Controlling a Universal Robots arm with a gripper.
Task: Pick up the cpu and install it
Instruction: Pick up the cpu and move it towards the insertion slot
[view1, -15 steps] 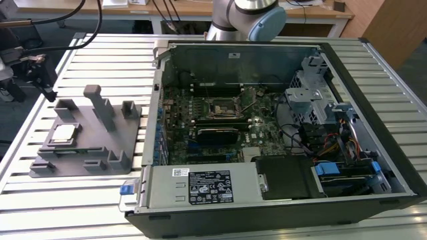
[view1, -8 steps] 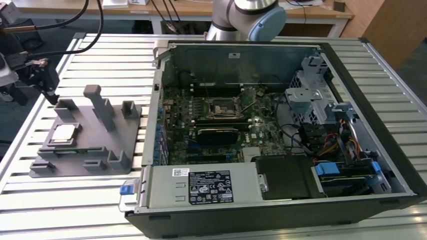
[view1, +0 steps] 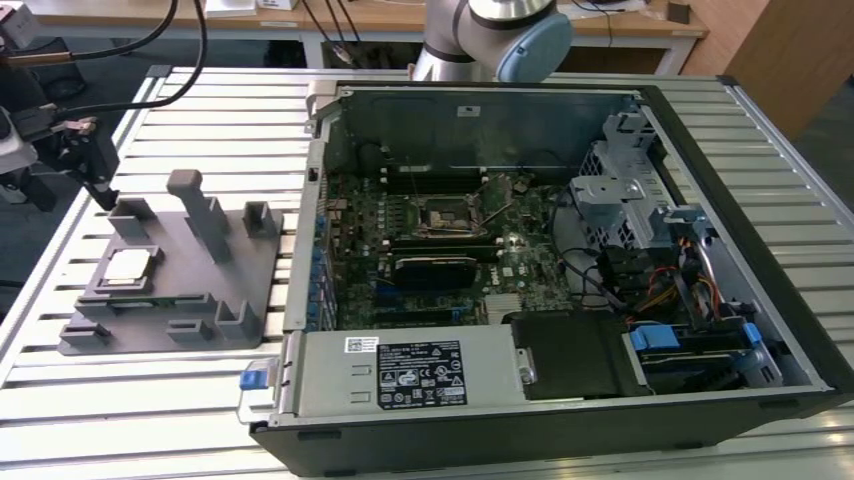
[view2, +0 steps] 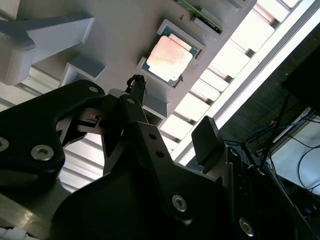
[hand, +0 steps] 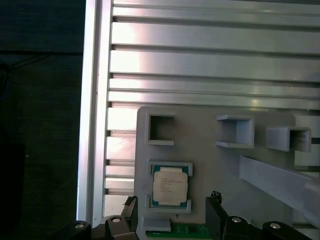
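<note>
The cpu (view1: 127, 266) is a small silvery square lying flat in a recess of the grey plastic fixture (view1: 200, 300), at the exterior view's left. My gripper (view1: 98, 196) hangs over the fixture's far edge, above the cpu and apart from it. In the first wrist view the cpu (hand: 170, 186) lies in its frame, with the gripper (hand: 172, 207) open and its black fingertips (hand: 131, 206) set wider apart than the chip. The second wrist view also has the cpu (view2: 169, 59) beyond the open gripper (view2: 172, 115). Nothing is held. The black socket (view1: 445, 215) sits on the motherboard.
The open computer case (view1: 747, 200) lies on the slatted aluminium table (view1: 160, 420), right of the fixture in the exterior view. Upright grey blocks (view1: 200, 215) stand on the fixture near the cpu. A green circuit strip (hand: 176, 231) lies beside the chip. The table edge (hand: 90, 125) is close.
</note>
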